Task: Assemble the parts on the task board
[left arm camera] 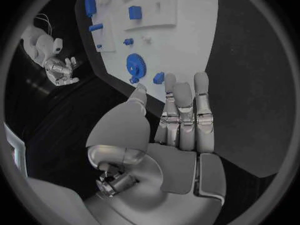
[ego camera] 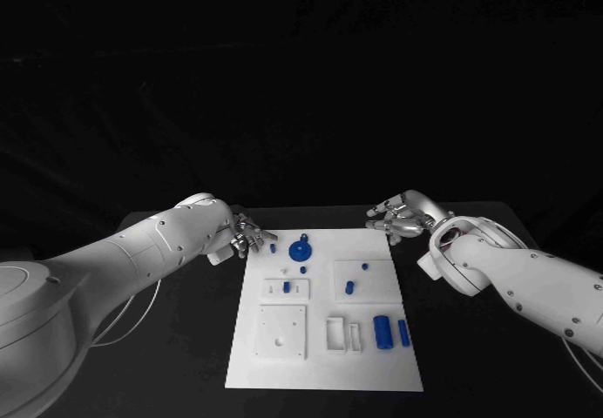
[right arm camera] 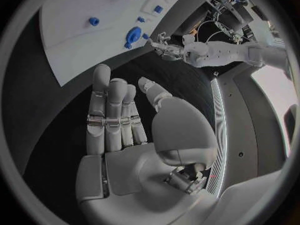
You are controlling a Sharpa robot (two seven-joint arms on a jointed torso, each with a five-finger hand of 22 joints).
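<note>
The white task board (ego camera: 327, 366) lies lengthwise in the middle of the black table. A blue gear (ego camera: 301, 252) sits near its far end, with small blue pegs (ego camera: 273, 248) around it. Two blue cylinders (ego camera: 382, 332) lie side by side near the right edge. My left hand (ego camera: 245, 237) hovers at the board's far left corner, fingers apart, holding nothing. My right hand (ego camera: 400, 218) hovers at the far right corner, also empty. In the left wrist view, the left hand (left arm camera: 181, 120) has straight fingers next to a small blue peg (left arm camera: 159, 77) and the gear (left arm camera: 135, 63). The right hand (right arm camera: 125, 120) is spread over the black table beside the board (right arm camera: 75, 45).
White raised blocks (ego camera: 283, 331) stand on the board's near half, one with small holes. More blue pegs (ego camera: 349, 286) stand in the square blocks at mid-board. Black table (ego camera: 176, 348) lies on both sides of the board. The other hand (left arm camera: 59, 67) appears across the board.
</note>
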